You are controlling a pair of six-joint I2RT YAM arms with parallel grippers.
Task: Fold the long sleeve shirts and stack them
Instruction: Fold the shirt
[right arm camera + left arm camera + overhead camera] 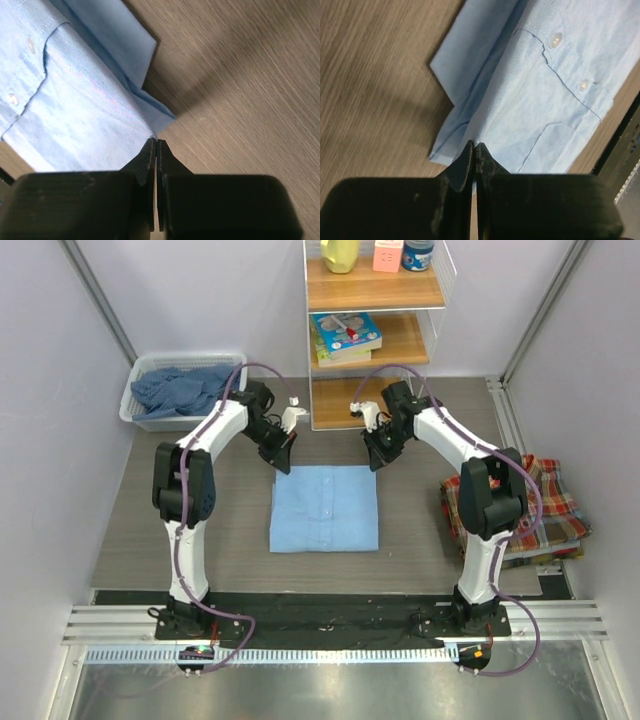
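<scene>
A plain light blue shirt (pixel 325 507) lies folded into a rectangle on the table's middle. My left gripper (pixel 285 462) is at its far left corner. In the left wrist view the shut left gripper (pixel 474 146) pinches the edge of the shirt (pixel 540 95), whose buttons show. My right gripper (pixel 373 461) is at the far right corner. In the right wrist view the right gripper (pixel 156 142) is shut on the edge of the shirt (pixel 80 110). Plaid shirts (pixel 545 508) lie stacked at the right. Darker blue shirts (pixel 185 388) fill a basket.
A white basket (pixel 138 405) stands at the back left. A wooden shelf unit (pixel 372 340) with books and bottles stands at the back centre, just behind both grippers. Walls close in the left and right sides. The table (pixel 152 526) is grey wood.
</scene>
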